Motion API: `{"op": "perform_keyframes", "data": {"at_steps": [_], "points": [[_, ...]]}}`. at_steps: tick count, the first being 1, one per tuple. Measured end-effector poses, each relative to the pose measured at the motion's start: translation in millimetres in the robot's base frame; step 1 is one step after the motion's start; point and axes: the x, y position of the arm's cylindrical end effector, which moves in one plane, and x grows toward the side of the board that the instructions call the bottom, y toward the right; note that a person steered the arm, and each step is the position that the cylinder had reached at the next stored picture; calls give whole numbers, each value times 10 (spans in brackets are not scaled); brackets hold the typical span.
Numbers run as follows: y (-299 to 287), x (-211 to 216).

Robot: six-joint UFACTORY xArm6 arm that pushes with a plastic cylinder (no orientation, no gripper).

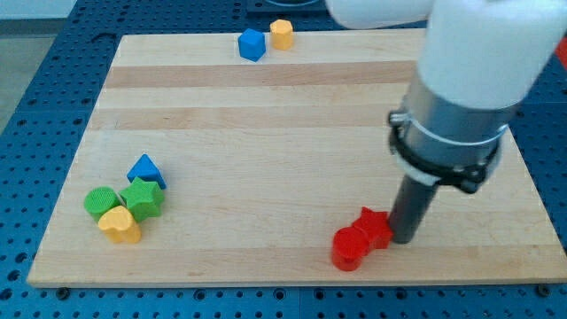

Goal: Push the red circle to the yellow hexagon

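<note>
At the view's lower left, near eight o'clock on the wooden board (266,106), four blocks are huddling together: a green circle (101,202), a yellow heart-like block (120,225) touching it at five o'clock, a green star (143,198) and a blue triangle (146,169) sitting at the star's twelve o'clock. Moving right, at the board's twelve o'clock edge, a blue cube (252,44) and the yellow hexagon (282,34) are lying side by side, touching. Toward five o'clock, the red circle (348,247) is resting near the bottom edge, touching a red star (374,228) at its two o'clock. My tip (406,239), a bare rod holding nothing, is standing at the star's three o'clock, right against it.
</note>
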Motion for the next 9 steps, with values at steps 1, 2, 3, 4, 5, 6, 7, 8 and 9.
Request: {"op": "perform_keyframes", "data": {"at_steps": [1,2,3,4,5,6,7,8,9], "points": [[-186,63],[-331,77],[-332,77],[-186,107],[-311,402],[-605,411],[-1496,411],[-2003,407],[-2003,365]]}}
